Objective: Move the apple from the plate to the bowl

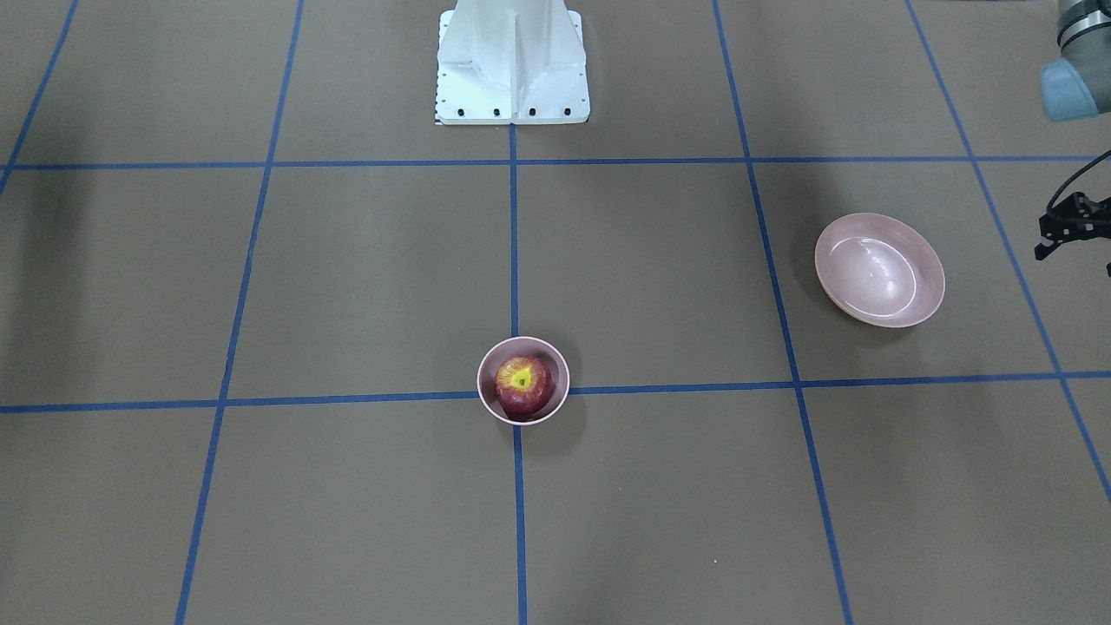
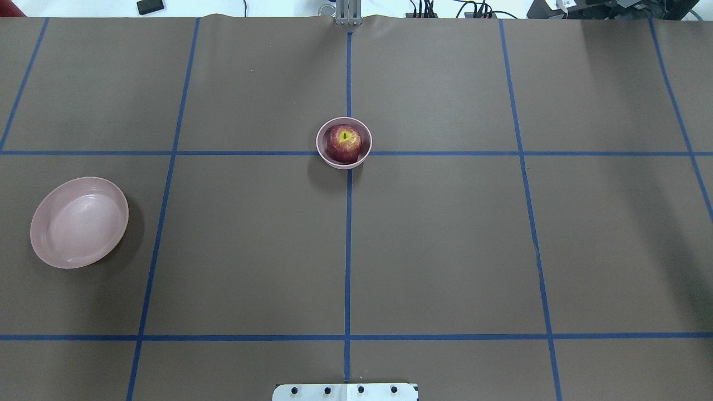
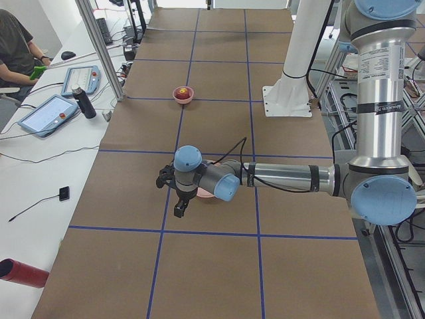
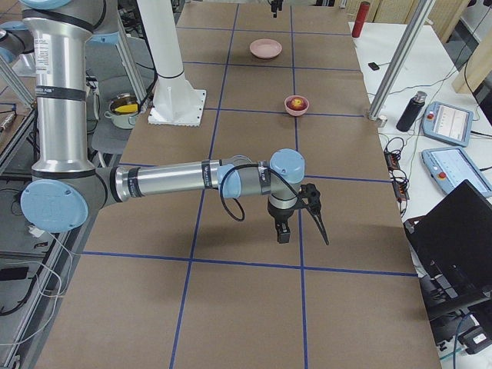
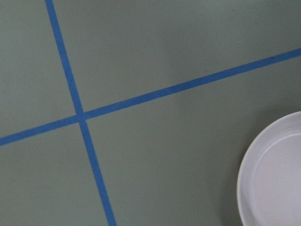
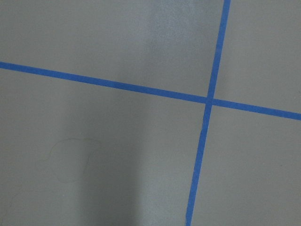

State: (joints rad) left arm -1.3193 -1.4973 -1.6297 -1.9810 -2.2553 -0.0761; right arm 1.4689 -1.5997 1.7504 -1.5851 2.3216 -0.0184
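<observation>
Apple (image 1: 523, 384) already down inside the bowl (image 1: 484, 392), off the plate (image 1: 879, 270).

Brown table (image 1: 347, 278) gridded with blue tape lines (image 1: 514, 260), white robot base (image 1: 512, 61) at the robot's edge.

Left arm (image 3: 285, 178) stretched low over the table on the robot's left, wrist out beyond the plate's edge. Left gripper (image 3: 172, 196) pointing down just beside the plate, fingers spread. Only a curve of the plate's rim showing in the corner of the left wrist view.

Right arm (image 4: 169, 178) reaching out low on the robot's right, well apart from both dishes. Right gripper (image 4: 304, 237) seen only from the side camera, so impossible to tell whether spread or closed.

Plate wide, shallow, glossy pink, resting on the robot's left half, well apart from the bowl.

Bowl small, deep, pale pink, standing on a crossing of tape lines on the table's centre line.

Apple dark red, upright, yellow-green stem patch facing up, filling most of the bowl, touched by neither gripper.
</observation>
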